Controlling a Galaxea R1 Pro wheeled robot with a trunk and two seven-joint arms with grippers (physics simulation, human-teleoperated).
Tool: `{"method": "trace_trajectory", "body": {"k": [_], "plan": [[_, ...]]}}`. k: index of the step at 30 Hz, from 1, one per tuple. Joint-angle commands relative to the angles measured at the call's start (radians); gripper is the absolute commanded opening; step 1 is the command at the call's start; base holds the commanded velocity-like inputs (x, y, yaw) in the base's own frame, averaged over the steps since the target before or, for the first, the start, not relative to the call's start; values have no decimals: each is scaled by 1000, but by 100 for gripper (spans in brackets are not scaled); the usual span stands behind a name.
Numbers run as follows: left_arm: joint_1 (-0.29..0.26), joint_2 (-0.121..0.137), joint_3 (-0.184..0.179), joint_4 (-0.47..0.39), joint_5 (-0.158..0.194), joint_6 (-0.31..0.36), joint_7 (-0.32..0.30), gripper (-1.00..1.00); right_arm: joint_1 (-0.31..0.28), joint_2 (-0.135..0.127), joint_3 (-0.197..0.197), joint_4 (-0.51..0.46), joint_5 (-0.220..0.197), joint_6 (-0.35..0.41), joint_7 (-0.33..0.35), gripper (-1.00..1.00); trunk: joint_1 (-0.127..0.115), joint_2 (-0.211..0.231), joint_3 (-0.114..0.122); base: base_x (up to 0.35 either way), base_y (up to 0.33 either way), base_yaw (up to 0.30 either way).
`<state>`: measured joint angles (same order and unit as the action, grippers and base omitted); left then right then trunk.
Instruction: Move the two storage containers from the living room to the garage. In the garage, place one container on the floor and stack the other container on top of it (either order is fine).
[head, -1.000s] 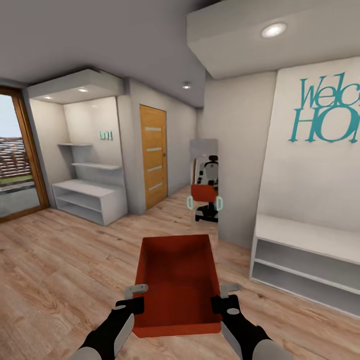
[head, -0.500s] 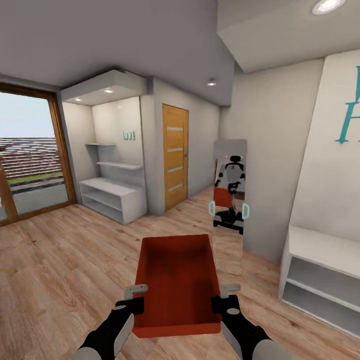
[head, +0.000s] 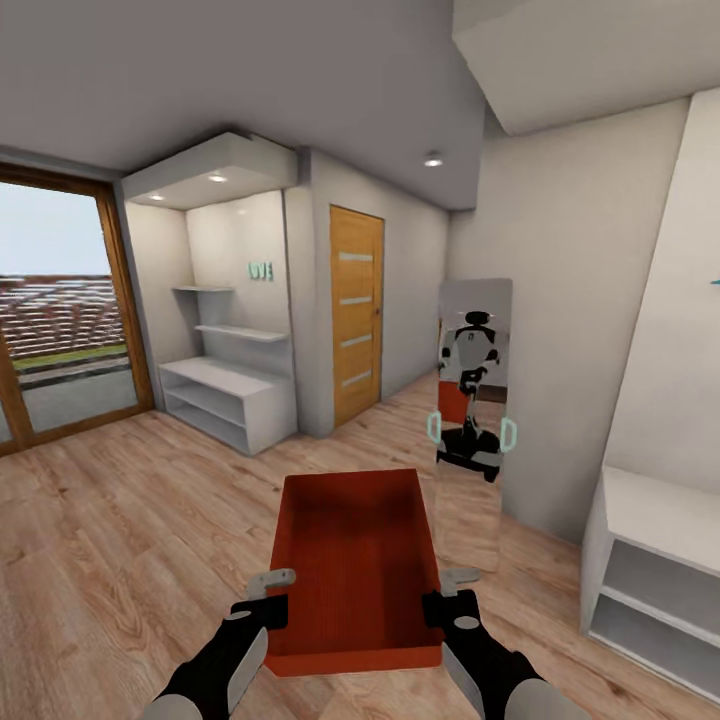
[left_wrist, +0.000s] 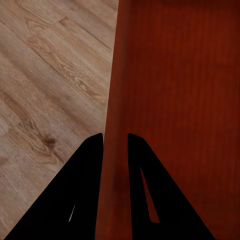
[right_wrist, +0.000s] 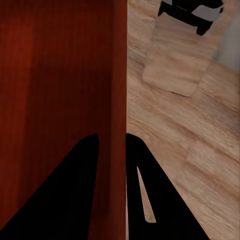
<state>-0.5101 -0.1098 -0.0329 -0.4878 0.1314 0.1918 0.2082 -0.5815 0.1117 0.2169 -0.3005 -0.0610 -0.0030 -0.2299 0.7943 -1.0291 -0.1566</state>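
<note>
View has panned left since a second ago: big teal wall lettering is almost gone from frame, the mirror (head: 474, 420) and orange door (head: 357, 312) sit further right, more of the glass patio door (head: 60, 320) shows. That's base/head turning, not things moving. Storage container (head: 357, 565) sits the same in the arms, carried low in front of the trunk, above the wood floor (head: 110, 540).

Left gripper (head: 268, 594) is clamped narrow on the left long wall; left wrist view shows the rim pinched between its dark fingers (left_wrist: 85, 165). Right gripper (head: 446, 592) is clamped the same way on the right wall (right_wrist: 119, 100).

Judgement: transit step, robot steering through the wood-floored room, garage not reached, one bin in hand.

Container: orange-red plastic, rectangular, open top, shallow, finely ribbed walls, empty. Floor: light planks with visible grain. White open shelving (head: 215, 395) by the door, glossy mirror reflecting the robot.
</note>
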Motion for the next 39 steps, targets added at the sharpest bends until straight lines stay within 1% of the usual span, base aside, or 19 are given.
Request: {"method": "trace_trajectory", "body": {"k": [1,15,31,39], "plan": [[1,-1,14,-2,22,5,-1,-100,-1,0,-28,-3,-27,-81,0,-100,1,-1,-1,322,0,0],[0,-1,14,-2,22,5,-3,-100,-1,-3,-29,-3,-28,-82,0,-100,1,-1,-1,322,0,0],[0,-1,14,-2,23,5,-5,-100,-1,-1,-28,-6,-26,-83,0,-100,1,-1,-1,322,0,0],[0,-1,14,-2,22,5,-6,-100,-1,2,-27,-6,-26,-96,0,-100,1,-1,-1,322,0,0]]}}
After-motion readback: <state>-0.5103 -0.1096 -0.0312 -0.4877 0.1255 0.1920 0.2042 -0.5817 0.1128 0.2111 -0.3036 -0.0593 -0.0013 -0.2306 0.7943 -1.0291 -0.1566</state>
